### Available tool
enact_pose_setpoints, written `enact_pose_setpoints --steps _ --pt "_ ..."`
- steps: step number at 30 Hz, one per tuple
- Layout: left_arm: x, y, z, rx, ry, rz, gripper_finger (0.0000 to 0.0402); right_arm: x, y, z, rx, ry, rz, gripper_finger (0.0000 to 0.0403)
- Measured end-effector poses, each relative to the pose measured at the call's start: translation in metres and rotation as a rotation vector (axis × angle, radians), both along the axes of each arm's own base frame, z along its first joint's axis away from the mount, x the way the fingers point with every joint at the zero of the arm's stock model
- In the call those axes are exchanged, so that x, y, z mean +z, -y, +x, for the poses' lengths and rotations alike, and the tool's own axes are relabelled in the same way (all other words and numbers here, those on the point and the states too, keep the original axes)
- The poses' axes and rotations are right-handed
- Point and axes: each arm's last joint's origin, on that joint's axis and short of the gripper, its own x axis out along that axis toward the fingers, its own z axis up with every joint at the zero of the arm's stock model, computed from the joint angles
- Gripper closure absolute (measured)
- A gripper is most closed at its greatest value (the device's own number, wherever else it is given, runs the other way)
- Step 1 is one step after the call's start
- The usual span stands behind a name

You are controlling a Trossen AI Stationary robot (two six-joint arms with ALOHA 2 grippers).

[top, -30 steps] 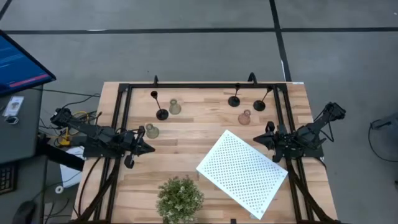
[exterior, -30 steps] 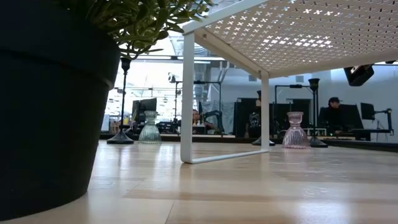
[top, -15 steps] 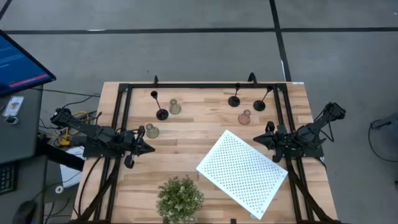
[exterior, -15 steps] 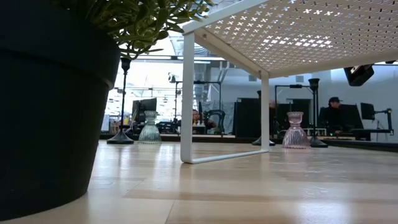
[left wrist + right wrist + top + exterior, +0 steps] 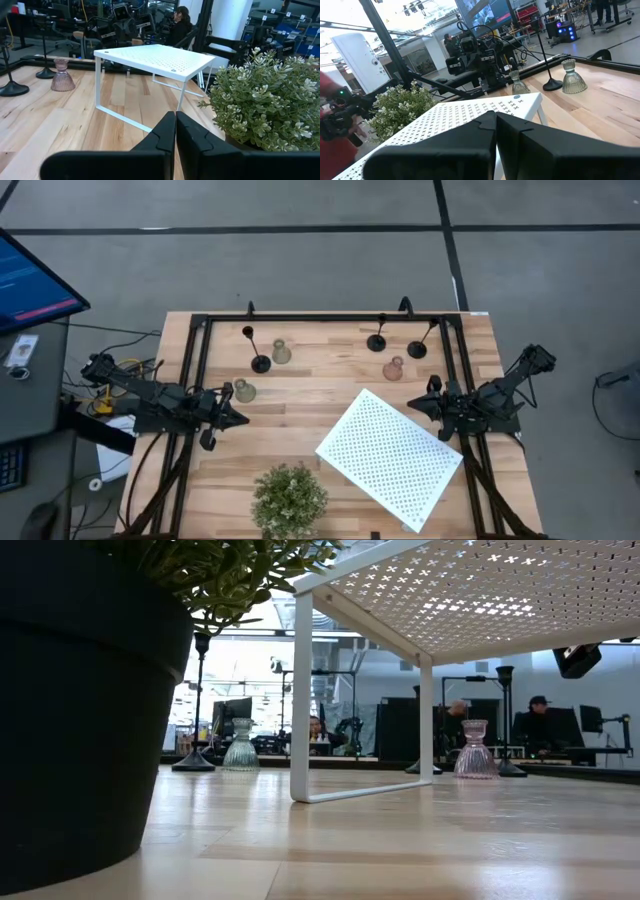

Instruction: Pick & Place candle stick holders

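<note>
Three black candle stick holders stand on round bases at the table's far side, one to the left [image 5: 260, 363] and two to the right [image 5: 376, 343] [image 5: 417, 350]. Three squat pale ones stand near them: a beige one [image 5: 281, 353], a greenish one [image 5: 244, 391] and a pinkish one [image 5: 394, 368]. My left gripper [image 5: 244, 419] is shut and empty at the table's left edge, just near of the greenish holder. My right gripper [image 5: 411, 404] is shut and empty at the right edge, near of the pinkish holder. The shut fingers show in both wrist views [image 5: 175, 131] [image 5: 496, 126].
A white perforated board [image 5: 390, 453] stands on thin legs at the near right. A bushy green potted plant [image 5: 290, 498] stands at the near middle. A black frame [image 5: 320, 318] runs along the table's far and side edges. Bare wood lies in the table's middle.
</note>
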Motion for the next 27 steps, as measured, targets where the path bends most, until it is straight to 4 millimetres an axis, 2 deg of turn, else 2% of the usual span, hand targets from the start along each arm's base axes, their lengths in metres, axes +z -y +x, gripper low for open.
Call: enact_pose_setpoints --steps 2,10,19,23,27 --pt "0.002 0.000 0.000 0.005 0.012 -0.020 0.0389 0.000 0.000 0.000 0.000 0.000 0.000 0.0403" --pt "0.010 -0.001 0.000 0.020 0.048 -0.282 0.0389 0.000 0.000 0.000 0.000 0.000 0.000 0.0403" --pt "0.014 -0.001 -0.001 0.011 0.067 -0.382 0.0389 0.000 0.000 0.000 0.000 0.000 0.000 0.0403" --pt "0.016 -0.001 -0.001 -0.001 0.063 -0.518 0.0389 0.000 0.000 0.000 0.000 0.000 0.000 0.0403" --pt "0.022 -0.002 -0.002 -0.017 0.117 -0.573 0.0389 0.000 0.000 0.000 0.003 0.001 0.024 0.0403"
